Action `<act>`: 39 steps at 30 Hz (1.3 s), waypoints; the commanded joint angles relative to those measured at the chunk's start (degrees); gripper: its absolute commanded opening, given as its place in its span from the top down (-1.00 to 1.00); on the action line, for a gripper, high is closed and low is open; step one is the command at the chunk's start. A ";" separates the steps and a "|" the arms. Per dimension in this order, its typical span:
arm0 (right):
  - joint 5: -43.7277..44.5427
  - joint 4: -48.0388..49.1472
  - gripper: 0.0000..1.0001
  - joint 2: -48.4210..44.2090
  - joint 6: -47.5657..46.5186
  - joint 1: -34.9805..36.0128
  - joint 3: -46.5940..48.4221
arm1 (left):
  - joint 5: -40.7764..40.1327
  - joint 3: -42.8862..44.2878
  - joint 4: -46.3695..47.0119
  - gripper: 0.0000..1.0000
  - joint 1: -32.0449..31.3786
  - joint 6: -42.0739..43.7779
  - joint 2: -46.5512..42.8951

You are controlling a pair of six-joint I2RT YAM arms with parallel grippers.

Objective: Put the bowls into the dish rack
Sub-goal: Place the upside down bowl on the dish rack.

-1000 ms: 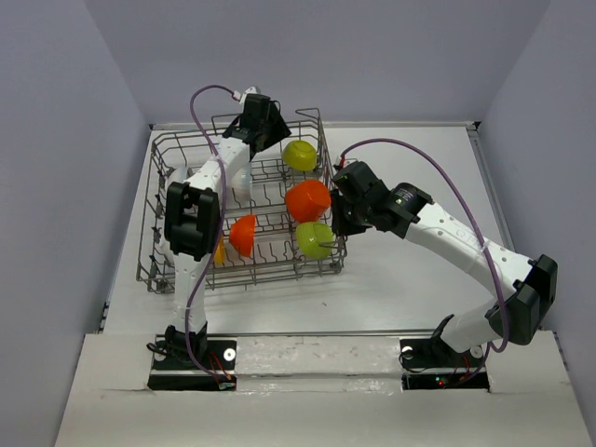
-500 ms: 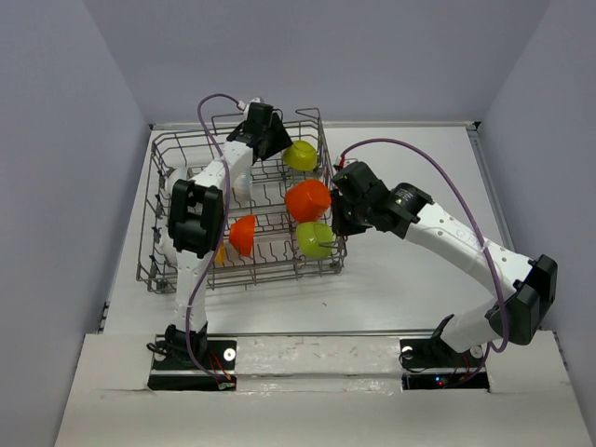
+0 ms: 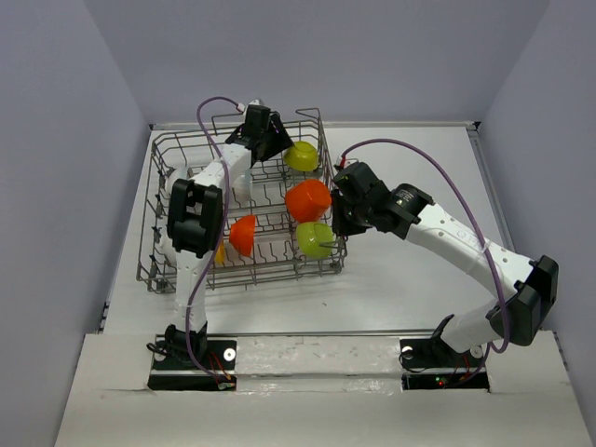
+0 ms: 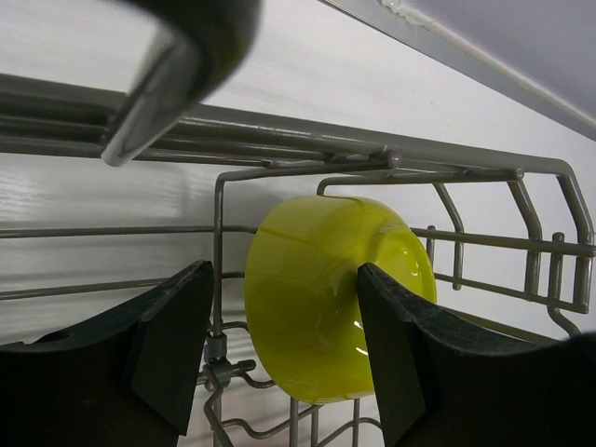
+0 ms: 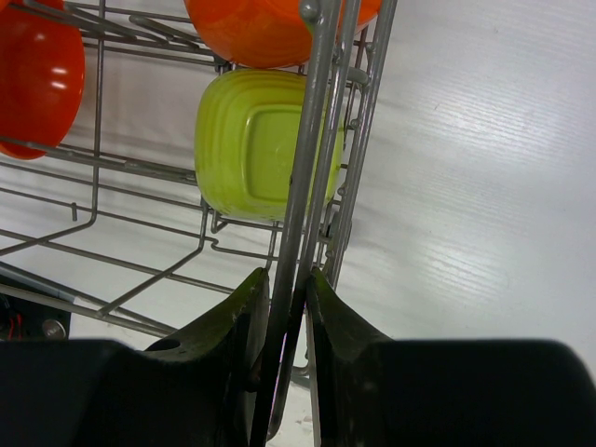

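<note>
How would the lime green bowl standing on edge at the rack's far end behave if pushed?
The lime green bowl is glossy, so probably smooth and slippery. It stands on its rim between wires of the dish rack, so a nudge might roll or tip it. It looks like thin plastic, likely light and stiff.

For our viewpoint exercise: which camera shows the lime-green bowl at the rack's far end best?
Left wrist: the bowl looms close, standing on edge. Top view shows it small; right wrist misses it.
</note>
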 commanded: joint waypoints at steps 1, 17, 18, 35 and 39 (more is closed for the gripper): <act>-1.66 5.73 0.48 -3.00 -0.10 0.66 0.48 | 4.01 -2.16 0.18 -0.44 -0.48 0.30 -1.59; -1.92 6.70 0.48 -3.18 0.16 0.66 -0.48 | 10.86 -11.03 8.18 -0.52 -0.04 -1.81 -7.66; -1.92 6.61 0.48 -3.26 0.08 0.66 -0.57 | 11.22 -11.04 8.18 -0.53 0.04 -1.81 -7.66; -2.18 6.87 0.48 -3.62 0.43 0.66 -1.10 | 13.59 -14.55 11.70 -0.75 0.31 -4.01 -8.98; -2.10 6.87 0.48 -3.79 0.43 0.66 -1.01 | 13.51 -14.38 11.52 -0.75 0.31 -4.27 -8.80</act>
